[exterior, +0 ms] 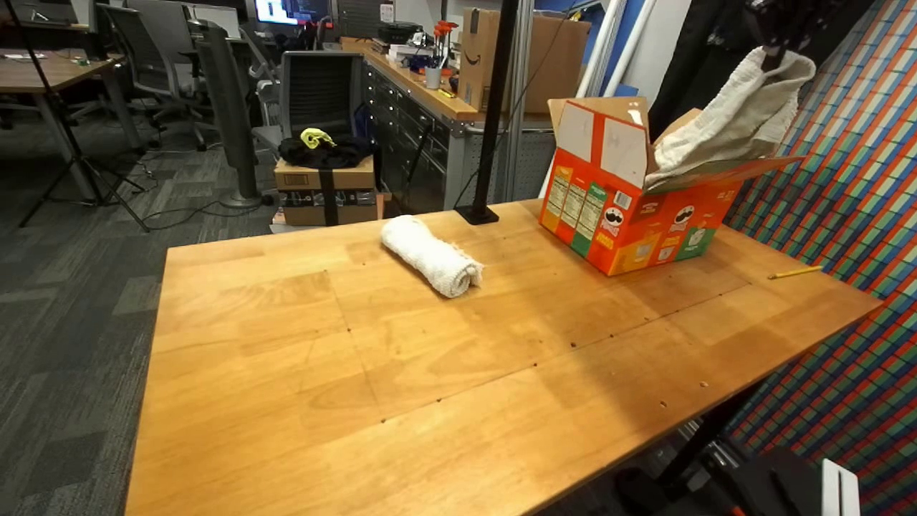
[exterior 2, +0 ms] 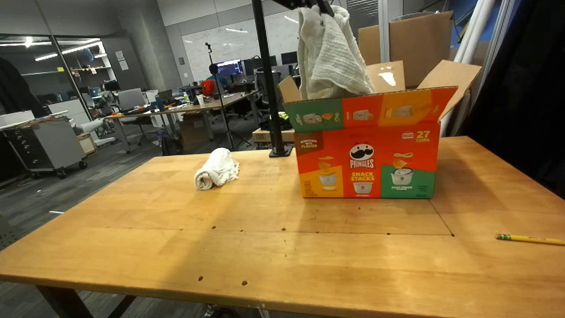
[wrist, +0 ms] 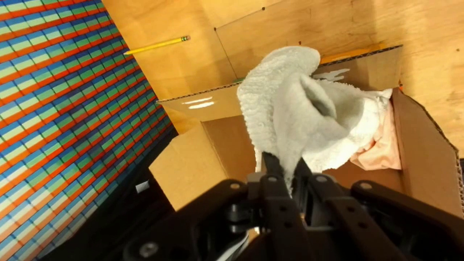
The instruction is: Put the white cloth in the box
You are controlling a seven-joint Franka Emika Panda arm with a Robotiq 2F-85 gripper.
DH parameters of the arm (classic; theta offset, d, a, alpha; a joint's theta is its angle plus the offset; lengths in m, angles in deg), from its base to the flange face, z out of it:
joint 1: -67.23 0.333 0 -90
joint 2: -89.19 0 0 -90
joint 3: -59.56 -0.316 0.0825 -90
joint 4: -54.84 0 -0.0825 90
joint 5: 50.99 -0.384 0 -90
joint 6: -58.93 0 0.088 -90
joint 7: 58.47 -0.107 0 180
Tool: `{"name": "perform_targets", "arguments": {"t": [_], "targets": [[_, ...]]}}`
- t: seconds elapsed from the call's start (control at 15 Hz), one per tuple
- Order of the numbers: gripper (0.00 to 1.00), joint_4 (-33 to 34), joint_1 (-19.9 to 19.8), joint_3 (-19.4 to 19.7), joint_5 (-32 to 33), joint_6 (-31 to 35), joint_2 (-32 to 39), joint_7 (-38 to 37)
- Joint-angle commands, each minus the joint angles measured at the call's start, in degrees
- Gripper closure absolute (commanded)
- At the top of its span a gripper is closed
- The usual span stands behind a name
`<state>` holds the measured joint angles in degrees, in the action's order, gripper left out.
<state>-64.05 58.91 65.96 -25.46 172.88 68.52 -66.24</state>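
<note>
White cloth [exterior 2: 333, 62] hangs over the box [exterior 2: 366, 150], pinched in the gripper [wrist: 286, 163], lower part among the unfolded flaps [wrist: 427, 156]. Pinkish fabric [wrist: 384, 152] lies inside. Apart from the box on the wooden counter [exterior: 322, 373]: rolled towel [exterior: 430, 258], black post [exterior 2: 267, 75], pencil [wrist: 156, 46]. Well beyond: desk [exterior: 18, 79], chair [exterior: 322, 93].

Two white cloths [exterior: 738, 111] [exterior: 430, 256], count them! | just one pinkish cloth [wrist: 382, 150] | one Pringles box [exterior 2: 366, 154] | one yellow pencil [wrist: 157, 45] | one pincer [wrist: 287, 165] | one worktop [exterior: 301, 380]
</note>
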Motion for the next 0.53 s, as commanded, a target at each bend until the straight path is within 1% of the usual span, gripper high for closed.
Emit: {"name": "perform_targets", "arguments": {"t": [0.0, 0.47], "targets": [[0.95, 0.0, -0.7, -0.6, -0.3, 0.0, -0.1, 0.2], [0.95, -0.1, -0.7, -0.7, -0.3, 0.0, -0.5, 0.2]]}}
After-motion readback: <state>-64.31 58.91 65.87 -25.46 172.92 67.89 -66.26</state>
